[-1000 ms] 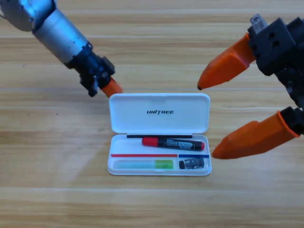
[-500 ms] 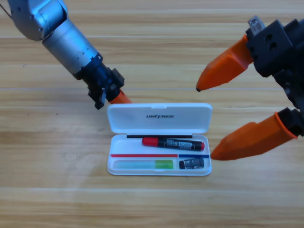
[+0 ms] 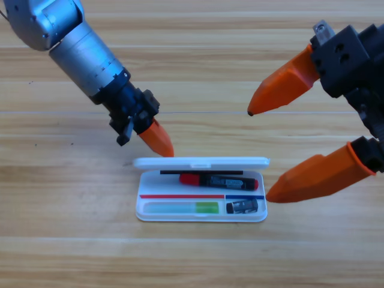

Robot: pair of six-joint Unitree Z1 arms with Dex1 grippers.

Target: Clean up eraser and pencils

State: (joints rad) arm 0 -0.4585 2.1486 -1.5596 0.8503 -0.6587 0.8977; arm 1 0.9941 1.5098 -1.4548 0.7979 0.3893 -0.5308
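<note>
The small dark grey-black eraser block [image 3: 242, 206] lies in the lower right pocket of the flat white plastic case [image 3: 201, 217] on the wooden desk [image 3: 60, 240]; the pale see-through green pencil [image 3: 183, 207] lies beside it in the long lower left pocket; the thick black whiteboard marker with the red cap [image 3: 216, 180] lies in the upper pocket, partly under the lid. All three things look put away, so I think the only job left is to shut the case. The white lid [image 3: 201, 162] stands up on its back edge and shows only as a thin strip; the left claw [image 3: 157, 139] points down just behind its left end, likely so it can push the lid forward; I cannot tell how its jaws stand. The right claw [image 3: 282, 147] waits at the right edge with its two orange jaws wide apart, holding nothing, out of the way.
</note>
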